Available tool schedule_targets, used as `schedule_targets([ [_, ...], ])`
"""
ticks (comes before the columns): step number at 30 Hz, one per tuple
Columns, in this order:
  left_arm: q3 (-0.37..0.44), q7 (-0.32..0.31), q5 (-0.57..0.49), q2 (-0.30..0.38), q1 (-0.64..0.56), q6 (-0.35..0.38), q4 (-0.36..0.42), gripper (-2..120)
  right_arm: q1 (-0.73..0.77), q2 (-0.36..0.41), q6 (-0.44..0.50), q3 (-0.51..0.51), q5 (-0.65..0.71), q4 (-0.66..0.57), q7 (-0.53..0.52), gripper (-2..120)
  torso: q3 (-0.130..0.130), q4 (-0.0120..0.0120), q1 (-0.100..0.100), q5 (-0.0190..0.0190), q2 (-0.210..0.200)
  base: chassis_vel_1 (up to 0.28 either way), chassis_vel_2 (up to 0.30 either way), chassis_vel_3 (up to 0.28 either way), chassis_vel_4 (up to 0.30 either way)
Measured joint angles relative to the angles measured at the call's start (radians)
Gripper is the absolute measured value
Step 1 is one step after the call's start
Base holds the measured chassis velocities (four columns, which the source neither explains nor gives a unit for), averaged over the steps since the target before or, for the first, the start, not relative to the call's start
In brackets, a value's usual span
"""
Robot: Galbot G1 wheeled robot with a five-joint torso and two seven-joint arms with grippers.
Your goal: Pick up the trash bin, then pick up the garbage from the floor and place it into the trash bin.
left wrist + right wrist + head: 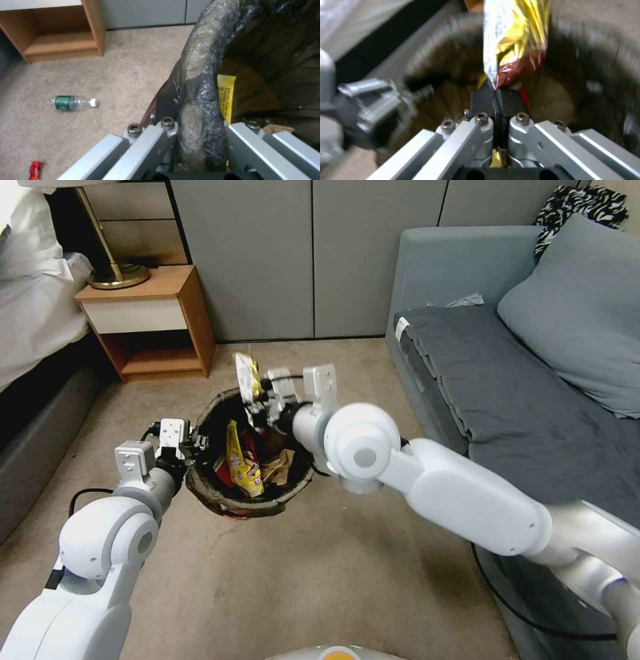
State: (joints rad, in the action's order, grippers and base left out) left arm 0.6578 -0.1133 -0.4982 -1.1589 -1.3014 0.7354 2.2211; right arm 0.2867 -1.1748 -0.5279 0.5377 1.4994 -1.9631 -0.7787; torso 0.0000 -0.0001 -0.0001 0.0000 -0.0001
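My left gripper is shut on the near-left rim of the trash bin, holding it above the floor; the rim with its dark liner passes between the fingers. Inside the bin lie a yellow snack packet, a red wrapper and a tan paper bag. My right gripper hangs over the bin's far side, shut on a gold-yellow snack packet that sticks up from its pads; the same packet is above the bin's opening. A green-labelled bottle and a red wrapper lie on the carpet.
A wooden nightstand with a lamp stands at the back left beside a bed. A grey sofa with cushions runs along the right. Grey cabinet doors close the back. Open carpet lies in front of me.
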Motion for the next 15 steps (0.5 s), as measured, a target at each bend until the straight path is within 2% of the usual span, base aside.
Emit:
schedule_targets([
  [9,0.000,-0.001,0.001,-0.002,0.001,0.000,-0.004,1,0.049,0.009,-0.007,0.009,-0.048,0.019,0.005,0,0.000,0.0000,0.000,0.0001,0.000,0.000,0.000,0.000,0.000],
  [11,0.002,0.000,0.002,-0.002,0.000,0.000,-0.006,1,0.050,0.001,-0.007,0.009,-0.046,0.019,-0.004,7,0.000,0.0001,0.000,0.0000,0.000,0.000,0.000,0.000,0.000],
  [12,0.002,0.001,0.001,-0.001,0.001,0.000,-0.008,1,0.049,-0.003,-0.007,0.008,-0.041,0.018,-0.005,14,0.000,0.0003,0.000,0.0000,0.000,0.000,0.000,0.000,0.000],
  [13,0.002,0.001,0.001,-0.001,0.001,0.000,-0.008,1,0.049,-0.003,-0.007,0.008,-0.041,0.018,-0.005,14,0.000,0.0003,0.000,0.0000,0.000,0.000,0.000,0.000,0.000],
  [15,0.002,0.001,0.002,-0.002,0.003,0.000,-0.010,1,0.045,-0.004,-0.007,0.008,-0.035,0.013,-0.005,22,0.000,0.0002,0.000,0.0000,0.000,0.000,0.000,0.000,0.000],
])
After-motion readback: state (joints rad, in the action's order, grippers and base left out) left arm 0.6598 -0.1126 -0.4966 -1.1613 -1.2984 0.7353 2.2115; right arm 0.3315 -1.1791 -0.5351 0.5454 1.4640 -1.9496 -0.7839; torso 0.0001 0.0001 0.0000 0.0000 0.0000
